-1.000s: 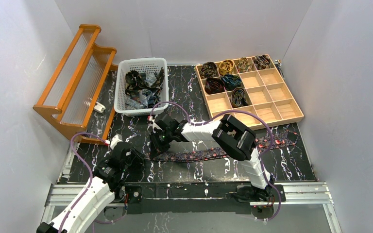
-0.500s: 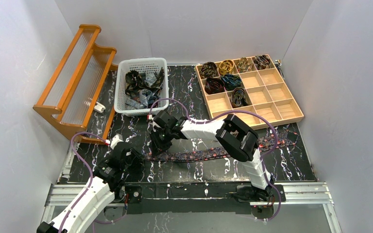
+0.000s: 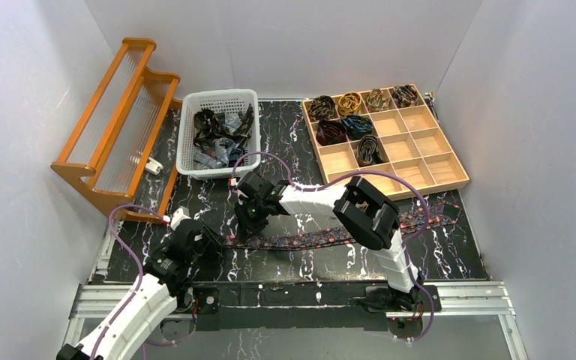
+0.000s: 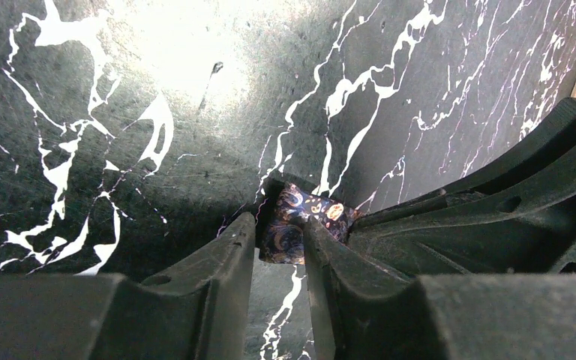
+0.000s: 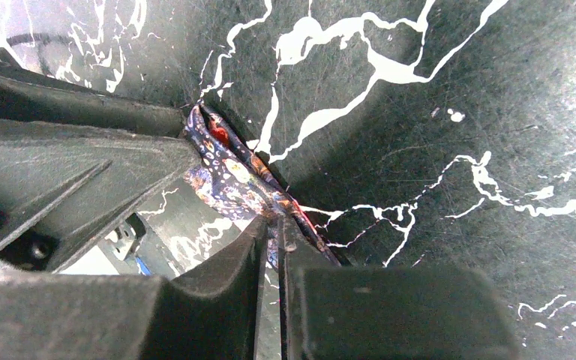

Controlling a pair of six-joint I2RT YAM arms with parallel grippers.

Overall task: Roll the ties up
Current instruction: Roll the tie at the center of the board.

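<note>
Early in the roll on this one, by the look of it. Dotted tie lying flat across the lower middle of the tabletop, stretched from lower centre-left out toward the right. Both hands crowded onto its left end. Left hand nearly closed, pinching a small folded nub of fabric right at the fingertips. Right hand squeezed almost flat on the cloth just beside it, fabric bunched at the tips. So, grasping the tie on both sides, as far as can be told from the wrist views. No real coil yet, only that first little fold, with nearly the whole length unrolled. Seven rolled ones sitting in the tray at upper right, loose ones heaped in the basket at upper centre-left. Next up, probably: turning that nub over onto itself toward the right, regripping bit by bit, keeping the edges lined up and the wrap tight. Tricky part likely the slippery fabric springing open on any let-go, plus two hands nearly touching, with little room to work.
</note>
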